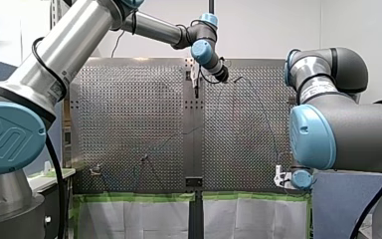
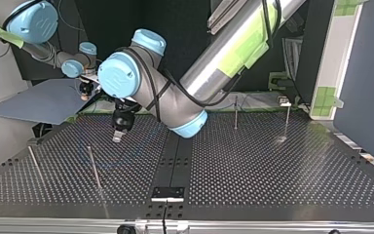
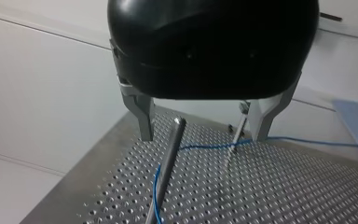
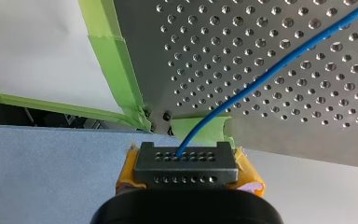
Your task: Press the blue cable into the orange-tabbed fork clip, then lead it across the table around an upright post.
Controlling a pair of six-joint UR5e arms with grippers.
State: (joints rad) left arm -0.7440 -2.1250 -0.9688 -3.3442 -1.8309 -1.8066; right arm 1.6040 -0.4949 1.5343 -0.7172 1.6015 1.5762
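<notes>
In the left wrist view my left gripper (image 3: pixel 204 135) stands open above the perforated table, and nothing is held between its metal fingers (image 3: pixel 142 119). A near upright post (image 3: pixel 168 163) rises between them, with a second post (image 3: pixel 237 133) further ahead. The blue cable (image 3: pixel 209 146) runs across past the far post and drops beside the near one. In the right wrist view my right gripper (image 4: pixel 185 163), with yellow pads, is shut on the blue cable (image 4: pixel 265 74) at the table's corner. A small clip (image 1: pixel 95 171) sits near the front view's lower left.
Thin upright posts (image 2: pixel 95 168) (image 2: pixel 235 112) stand on the perforated table (image 2: pixel 253 170). Green tape (image 4: pixel 116 70) lines the table's edge. A blue-grey sheet (image 2: pixel 44 102) lies beside the table under my right gripper (image 2: pixel 85 90). My left gripper (image 2: pixel 118 135) hangs over the top view's left half.
</notes>
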